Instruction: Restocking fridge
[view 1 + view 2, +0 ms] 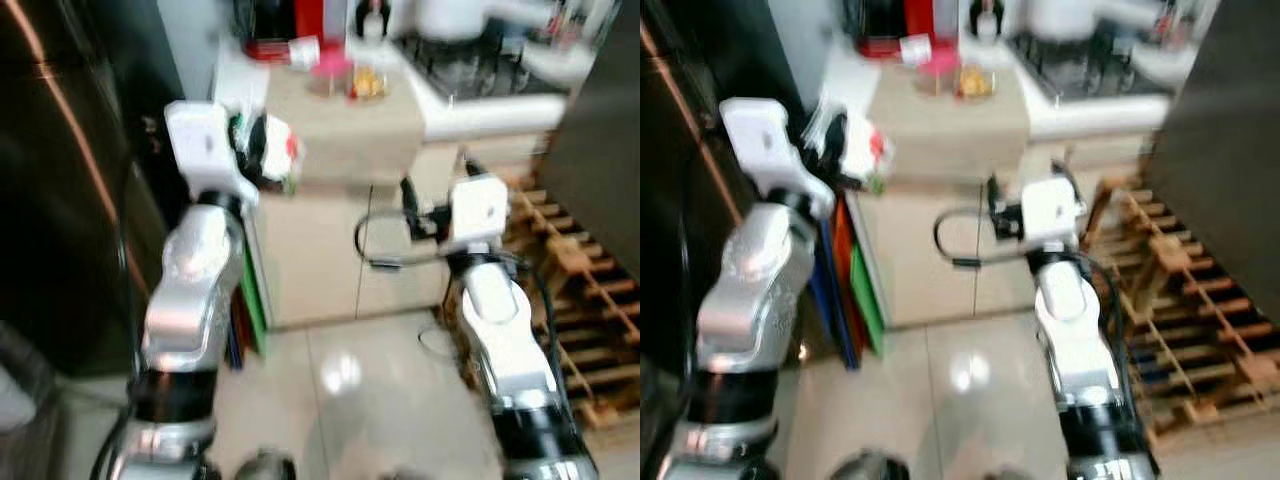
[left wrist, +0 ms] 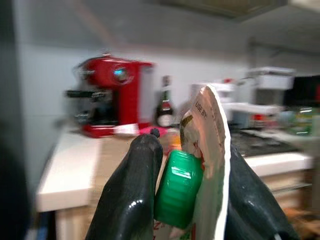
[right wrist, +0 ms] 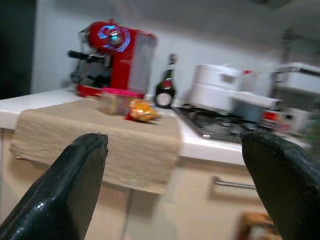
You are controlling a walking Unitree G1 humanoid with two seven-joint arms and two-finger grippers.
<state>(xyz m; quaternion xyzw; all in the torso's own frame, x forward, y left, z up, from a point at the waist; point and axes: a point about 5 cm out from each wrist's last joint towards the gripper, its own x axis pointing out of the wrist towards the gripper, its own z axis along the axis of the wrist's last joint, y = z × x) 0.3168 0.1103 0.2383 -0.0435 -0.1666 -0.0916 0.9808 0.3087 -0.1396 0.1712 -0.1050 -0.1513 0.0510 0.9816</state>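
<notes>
The carton [image 2: 210, 165], white with a green cap [image 2: 178, 187], sat clamped between our left jaws [image 2: 192, 190], raised at desk height. Ahead of those jaws we saw the desk [image 1: 345, 125] with its beige runner [image 3: 107, 132], a red coffee machine [image 2: 112, 95], a dark bottle [image 2: 165, 107] and a snack pack [image 3: 141, 111]. Our right jaws [image 3: 175, 170] stood spread wide with nothing between them, lower, before the cabinet doors [image 1: 330, 255]. Beyond them lay the stove [image 3: 220, 125] with a white pot [image 3: 217, 85]. A wooden rack [image 1: 1185, 290] stood just to the right of the right arm. The head views were blurred.
</notes>
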